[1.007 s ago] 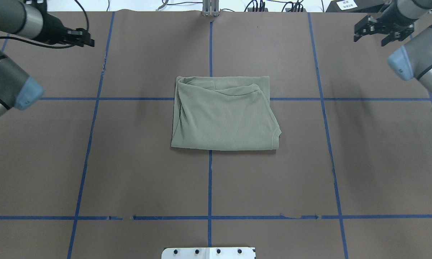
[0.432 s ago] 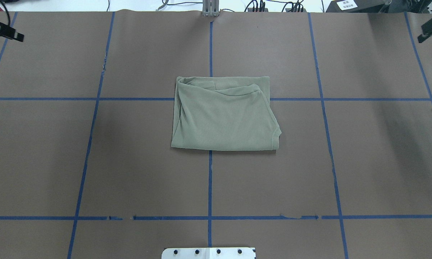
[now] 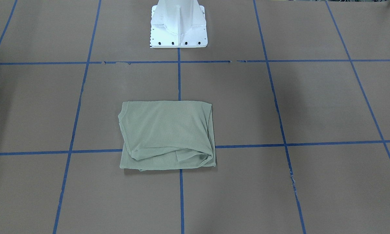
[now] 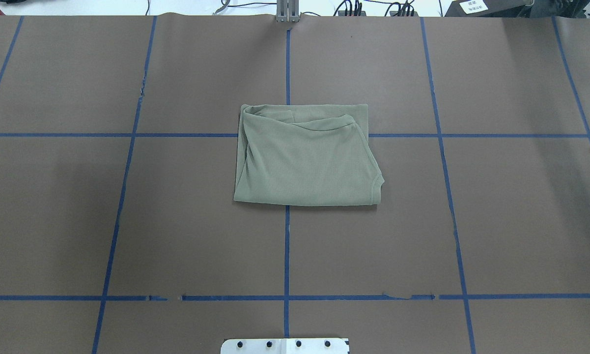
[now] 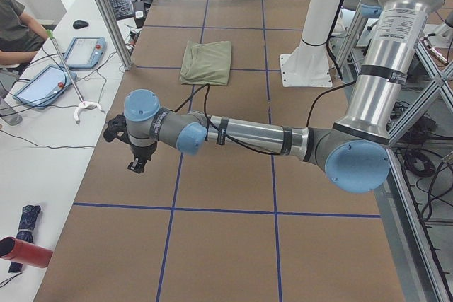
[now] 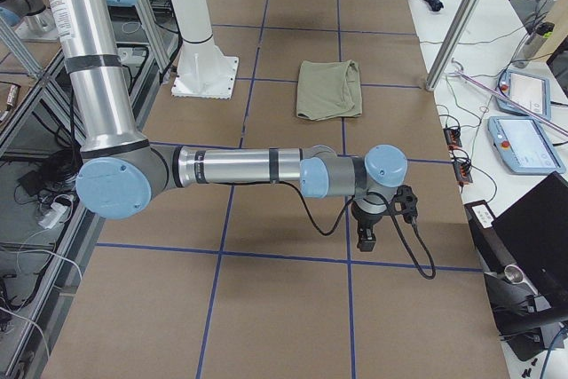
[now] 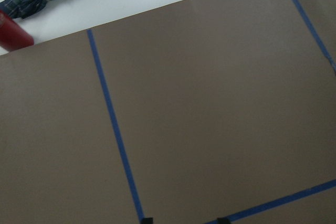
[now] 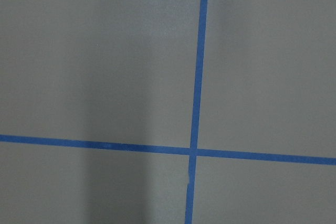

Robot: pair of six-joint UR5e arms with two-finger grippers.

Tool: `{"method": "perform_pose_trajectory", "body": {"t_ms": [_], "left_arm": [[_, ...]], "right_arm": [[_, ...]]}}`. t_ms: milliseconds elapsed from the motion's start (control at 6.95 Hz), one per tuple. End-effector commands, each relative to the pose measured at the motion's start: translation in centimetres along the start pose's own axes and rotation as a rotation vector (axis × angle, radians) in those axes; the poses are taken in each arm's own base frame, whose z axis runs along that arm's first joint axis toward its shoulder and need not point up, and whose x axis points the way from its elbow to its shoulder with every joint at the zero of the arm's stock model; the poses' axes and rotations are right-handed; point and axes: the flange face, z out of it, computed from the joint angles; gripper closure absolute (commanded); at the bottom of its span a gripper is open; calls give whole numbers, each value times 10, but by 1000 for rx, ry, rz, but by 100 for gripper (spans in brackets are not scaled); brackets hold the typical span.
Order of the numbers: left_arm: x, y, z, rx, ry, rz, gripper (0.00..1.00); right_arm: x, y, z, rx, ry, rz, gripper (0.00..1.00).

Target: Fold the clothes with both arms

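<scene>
The brown table (image 4: 127, 236) holds the folded green shirt (image 4: 304, 162) at its middle. The left arm (image 5: 248, 134) and the right arm (image 6: 240, 166) each stretch low over opposite table ends. From the left gripper (image 5: 134, 166) the shirt lies at 1 o'clock, well apart; its tips at the wrist view's bottom edge stand spread. From the right gripper (image 6: 366, 239) the shirt lies at 11 o'clock, well apart; its fingers are wide apart.

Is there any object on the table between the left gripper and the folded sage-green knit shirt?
Nothing visible does. Between the left gripper and the folded sage-green knit shirt lies only the brown paper table cover with its blue tape lines.
</scene>
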Motion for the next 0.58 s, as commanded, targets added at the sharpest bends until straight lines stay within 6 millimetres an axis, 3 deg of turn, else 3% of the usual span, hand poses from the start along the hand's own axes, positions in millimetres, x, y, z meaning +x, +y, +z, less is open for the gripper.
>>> {"method": "perform_pose_trajectory", "body": {"t_ms": [0, 144, 288, 432], "left_arm": [[-8, 33, -5, -35, 1, -45, 0], [-6, 45, -5, -31, 3, -41, 0], [2, 57, -11, -23, 1, -30, 0], [8, 51, -14, -14, -2, -15, 0]], "right_arm": [[4, 17, -6, 12, -22, 13, 0], [-2, 19, -19, 34, -25, 3, 0], [1, 25, -15, 26, -25, 10, 0], [-2, 25, -17, 31, -25, 4, 0]]}}
